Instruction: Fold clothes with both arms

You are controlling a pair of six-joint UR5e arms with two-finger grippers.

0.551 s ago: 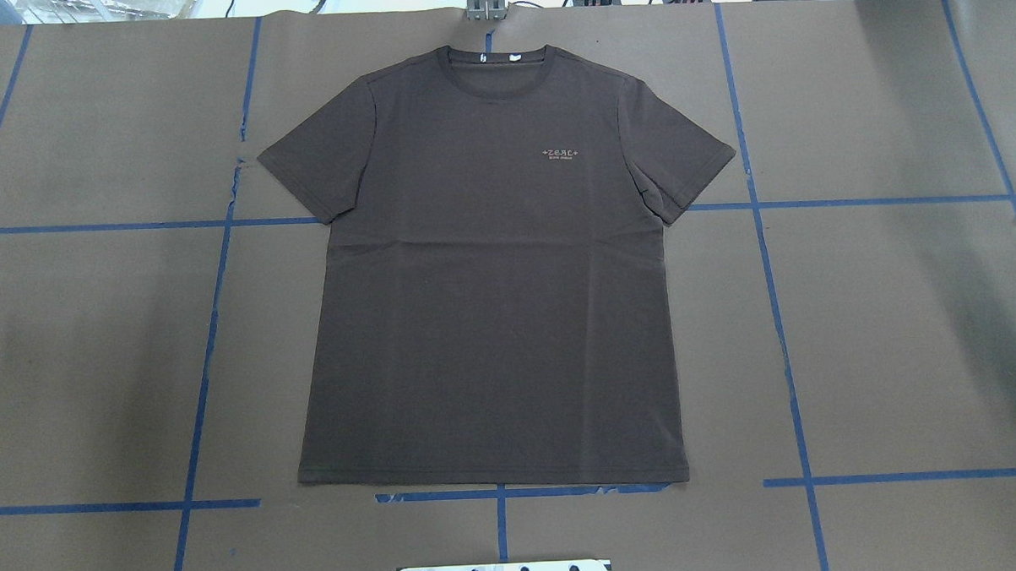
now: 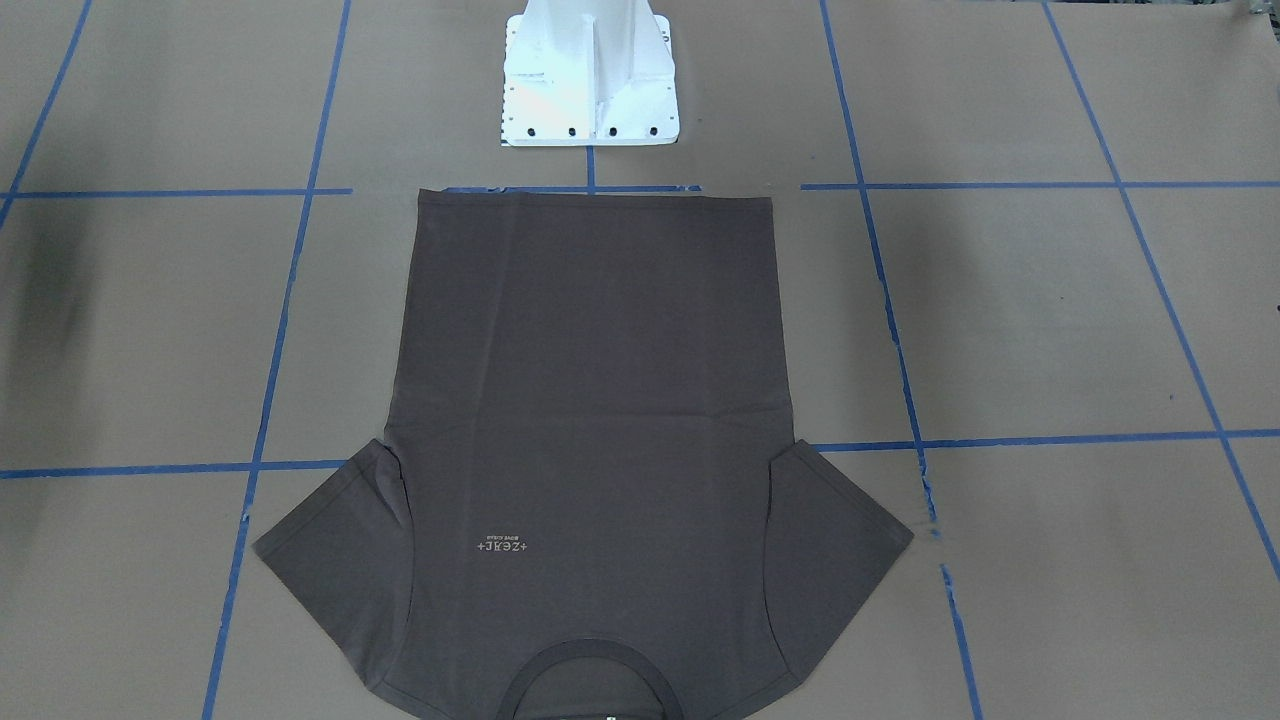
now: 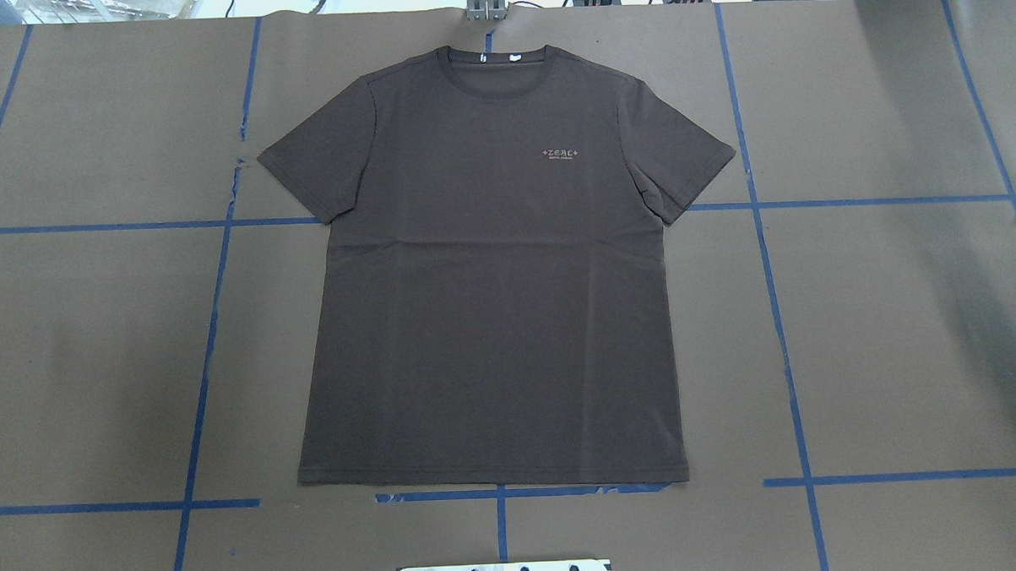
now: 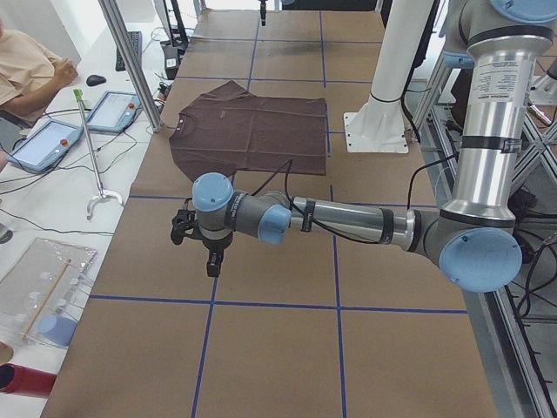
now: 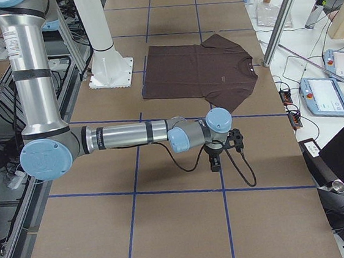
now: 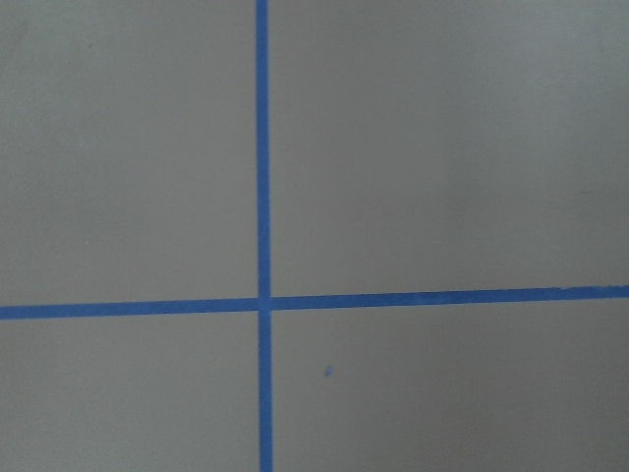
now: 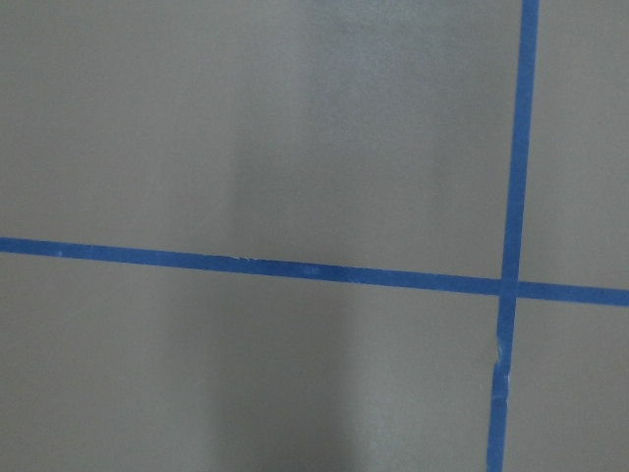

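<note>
— Where is the T-shirt lying?
— It is lying flat and spread out, front up, in the middle of the table's brown paper, with both sleeves splayed. Its collar is pointing away from the white pedestal. Its hem is running just beside a blue tape line near that base. The pale logo is showing on the chest.
— And the arms?
— Both are hanging well apart from the shirt. The left arm is reaching out low over the paper, its left gripper pointing down above the tape grid. The right arm is doing likewise at the other end, with the right gripper pointing down.
— Are the jaws parted?
— I cannot tell for either; the wrist cameras are showing only paper and crossing tape.
</note>
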